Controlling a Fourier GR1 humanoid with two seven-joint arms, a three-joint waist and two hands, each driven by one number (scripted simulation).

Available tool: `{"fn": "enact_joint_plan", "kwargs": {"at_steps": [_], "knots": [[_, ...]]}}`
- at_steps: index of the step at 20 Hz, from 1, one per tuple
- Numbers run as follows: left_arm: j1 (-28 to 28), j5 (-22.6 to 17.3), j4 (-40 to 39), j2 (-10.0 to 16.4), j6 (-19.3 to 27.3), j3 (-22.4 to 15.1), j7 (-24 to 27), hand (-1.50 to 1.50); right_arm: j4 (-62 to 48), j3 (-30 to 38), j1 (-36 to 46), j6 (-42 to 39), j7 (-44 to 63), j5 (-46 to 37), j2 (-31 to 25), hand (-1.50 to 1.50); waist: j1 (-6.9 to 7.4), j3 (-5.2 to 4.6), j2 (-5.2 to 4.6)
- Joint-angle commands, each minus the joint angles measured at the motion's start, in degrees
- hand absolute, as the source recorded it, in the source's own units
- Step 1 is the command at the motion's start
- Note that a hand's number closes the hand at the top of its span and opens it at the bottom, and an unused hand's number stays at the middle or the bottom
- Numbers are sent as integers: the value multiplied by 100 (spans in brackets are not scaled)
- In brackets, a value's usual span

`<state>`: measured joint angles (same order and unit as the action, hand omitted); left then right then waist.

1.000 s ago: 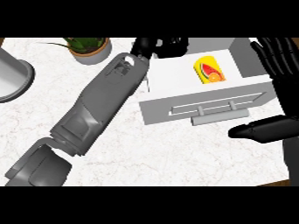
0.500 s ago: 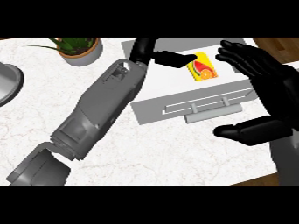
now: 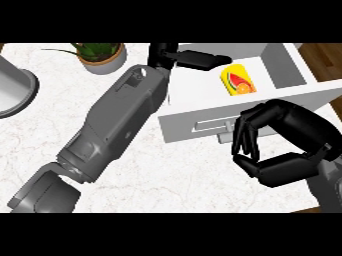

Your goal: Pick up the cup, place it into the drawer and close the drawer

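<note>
The yellow cup (image 3: 237, 80) with a fruit picture lies on its side inside the open white drawer (image 3: 285, 65), free of both hands. My left forearm runs up from the lower left. My left hand (image 3: 194, 59) is at the drawer's back left corner, its fingers stretched out straight beside the cup, apart from it. My right hand (image 3: 281, 142) is in front of the drawer's front panel (image 3: 196, 117). Its fingers are curled against the panel and cover the right part of the handle (image 3: 209, 126). Nothing shows inside its curl.
A potted plant (image 3: 100, 55) stands at the back of the marble counter (image 3: 166, 175), left of my left hand. A large grey cylinder (image 3: 4, 92) stands at the far left. Wooden floor (image 3: 340, 57) shows beyond the drawer's right side.
My right hand has come down from beside the drawer to its front panel and curled its fingers. The left hand stays over the drawer's back; the cup lies where it was.
</note>
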<state>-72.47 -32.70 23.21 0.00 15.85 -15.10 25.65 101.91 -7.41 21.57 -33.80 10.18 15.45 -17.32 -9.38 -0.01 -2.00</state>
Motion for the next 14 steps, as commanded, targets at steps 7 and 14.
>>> {"fn": "enact_joint_plan", "kwargs": {"at_steps": [7,14], "knots": [[267,-413,-116,0,33,72,472,-150,47,-641,-570,141,-330,-2500,-671,-150,641,8,124],[580,-476,266,30,-298,226,613,-150,-2173,-1195,-284,1002,-1094,-3888,-214,-150,1112,8,149]]}}
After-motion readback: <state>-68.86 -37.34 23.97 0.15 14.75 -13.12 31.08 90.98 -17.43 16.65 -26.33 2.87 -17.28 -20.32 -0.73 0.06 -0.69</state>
